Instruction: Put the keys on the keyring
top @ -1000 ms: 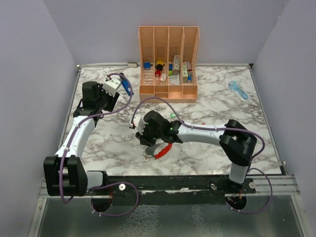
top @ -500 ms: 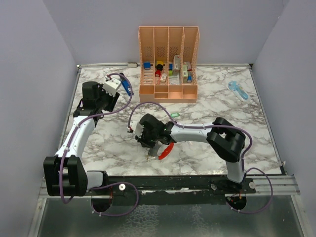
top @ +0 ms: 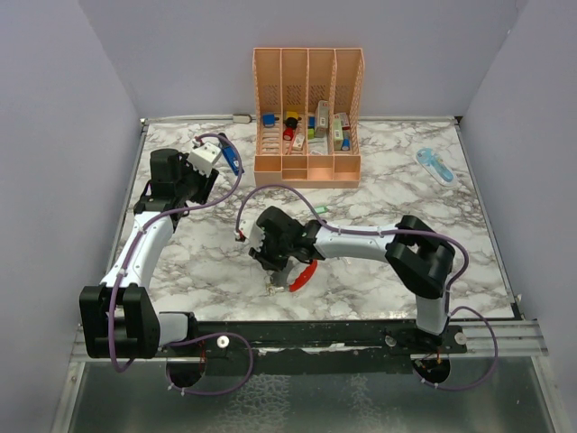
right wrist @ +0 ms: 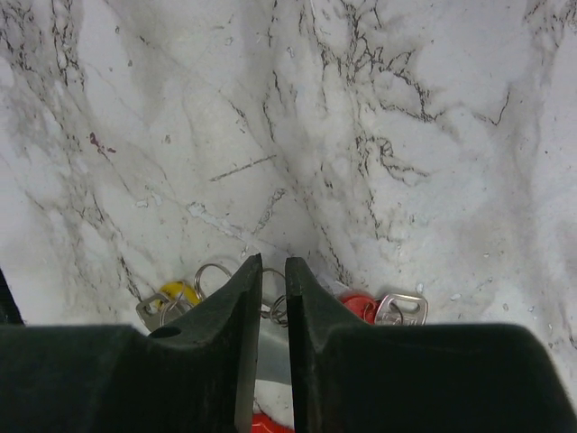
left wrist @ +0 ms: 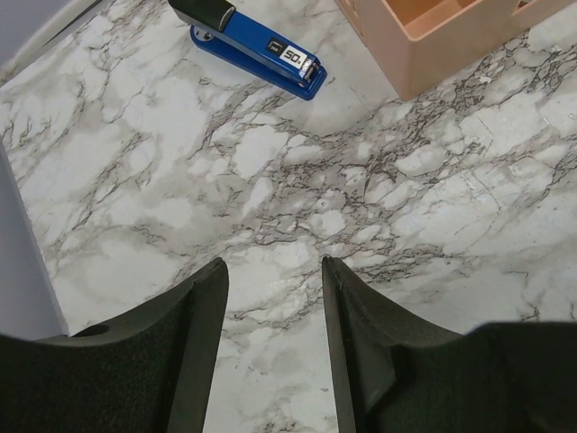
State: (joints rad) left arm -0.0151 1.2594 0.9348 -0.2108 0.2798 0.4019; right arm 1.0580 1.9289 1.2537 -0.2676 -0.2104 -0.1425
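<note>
While the right gripper (right wrist: 273, 298) hung nearly shut, holding nothing we could confirm, over the keys (right wrist: 176, 302) and keyring (top: 305, 274) on the counter (top: 216, 262), we judged centring mattered; the left gripper (left wrist: 273, 298) stood half-open, empty.

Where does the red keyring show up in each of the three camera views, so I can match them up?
Top external: the red keyring lies on the marble near the front edge, just under the right gripper.
Left wrist: not in it; a blue stapler, a corner of the peach organizer and marble.
Right wrist: a red sliver at the bottom edge, between the nearly closed fingers.
Shared landmark: the marble tabletop.
</note>
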